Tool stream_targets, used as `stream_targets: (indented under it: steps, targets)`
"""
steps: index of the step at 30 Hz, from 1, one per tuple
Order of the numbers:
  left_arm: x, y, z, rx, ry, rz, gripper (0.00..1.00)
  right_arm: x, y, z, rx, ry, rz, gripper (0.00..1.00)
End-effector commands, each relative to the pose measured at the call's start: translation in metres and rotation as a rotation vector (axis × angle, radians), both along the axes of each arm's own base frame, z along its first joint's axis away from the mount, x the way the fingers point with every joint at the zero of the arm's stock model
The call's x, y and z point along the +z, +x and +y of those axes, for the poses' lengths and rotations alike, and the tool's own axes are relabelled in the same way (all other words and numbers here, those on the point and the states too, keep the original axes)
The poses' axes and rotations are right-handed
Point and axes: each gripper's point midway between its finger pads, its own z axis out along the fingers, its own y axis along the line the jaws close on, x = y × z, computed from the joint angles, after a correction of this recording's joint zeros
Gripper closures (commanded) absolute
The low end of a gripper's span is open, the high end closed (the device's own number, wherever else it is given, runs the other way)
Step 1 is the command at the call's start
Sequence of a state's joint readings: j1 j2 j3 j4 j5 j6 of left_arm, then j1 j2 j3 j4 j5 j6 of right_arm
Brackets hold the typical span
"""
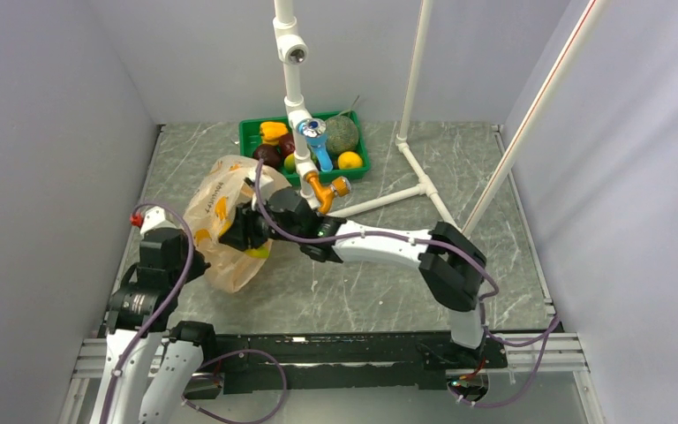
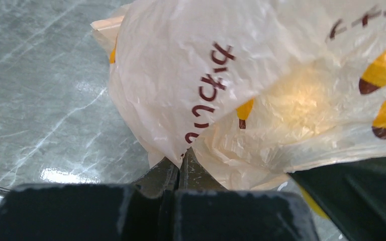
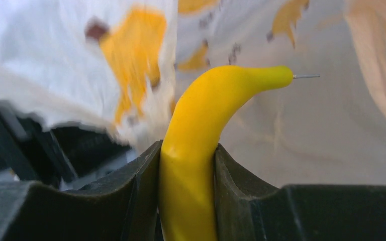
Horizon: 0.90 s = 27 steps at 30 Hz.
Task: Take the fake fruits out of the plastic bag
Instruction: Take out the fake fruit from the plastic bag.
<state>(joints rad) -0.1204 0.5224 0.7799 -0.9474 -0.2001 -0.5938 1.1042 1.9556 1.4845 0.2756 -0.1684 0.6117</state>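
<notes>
The peach-beige plastic bag point(image 1: 216, 190) with yellow banana prints lies on the left of the table, its mouth turned toward the right arm. My left gripper point(image 2: 182, 155) is shut on a pinch of the plastic bag point(image 2: 206, 65) at its near edge. My right gripper point(image 3: 187, 150) reaches into the plastic bag point(image 3: 306, 130) and is shut on a curved yellow fake fruit point(image 3: 206, 110) shaped like a banana. In the top view a bit of that yellow fruit point(image 1: 259, 252) shows below the right gripper point(image 1: 245, 231). Anything else inside the bag is hidden.
A green tray point(image 1: 249, 132) at the back holds maroon fruits point(image 1: 267, 155), a netted melon point(image 1: 342, 134), a yellow pepper point(image 1: 273, 131) and an orange fruit point(image 1: 350, 160). A white pipe frame point(image 1: 293, 88) rises in front of it, with a pipe leg point(image 1: 424, 172) across the table. Grey walls close in both sides.
</notes>
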Motion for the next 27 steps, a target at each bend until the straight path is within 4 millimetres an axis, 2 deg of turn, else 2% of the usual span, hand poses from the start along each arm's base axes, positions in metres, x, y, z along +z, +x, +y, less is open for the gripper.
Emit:
stream_targets:
  steps: [1, 5, 8, 14, 17, 20, 22, 24, 27]
  targets:
    - [0.015, -0.001, 0.014, 0.089, 0.014, -0.094, 1.00, 0.035, -0.043, -0.028, 0.121, 0.062, -0.085, 1.00]
    - [0.019, -0.004, 0.020, 0.126, 0.015, -0.120, 1.00, 0.035, -0.071, -0.054, 0.175, 0.035, -0.190, 1.00]
    - [0.019, -0.006, 0.023, 0.148, 0.017, -0.118, 1.00, 0.037, -0.082, -0.078, 0.186, 0.035, -0.235, 1.00]
    - [0.019, -0.010, 0.027, 0.179, 0.018, -0.112, 1.00, 0.020, -0.103, -0.117, 0.266, -0.051, -0.309, 1.00]
    - [0.020, -0.011, 0.028, 0.189, 0.018, -0.121, 1.00, 0.018, -0.090, -0.148, 0.140, -0.103, -0.335, 1.00]
    - [0.021, -0.015, 0.034, 0.235, 0.018, -0.127, 1.00, 0.009, -0.066, -0.188, -0.037, -0.229, -0.378, 1.00]
    - [0.023, -0.021, 0.041, 0.280, 0.021, -0.136, 1.00, 0.002, -0.051, -0.220, -0.162, -0.286, -0.392, 1.00]
    - [0.025, -0.025, 0.045, 0.313, 0.019, -0.152, 1.00, 0.004, -0.035, -0.255, -0.298, -0.283, -0.394, 1.00]
    - [0.028, -0.028, 0.050, 0.338, 0.016, -0.188, 1.00, -0.012, -0.005, -0.310, -0.503, -0.328, -0.312, 1.00]
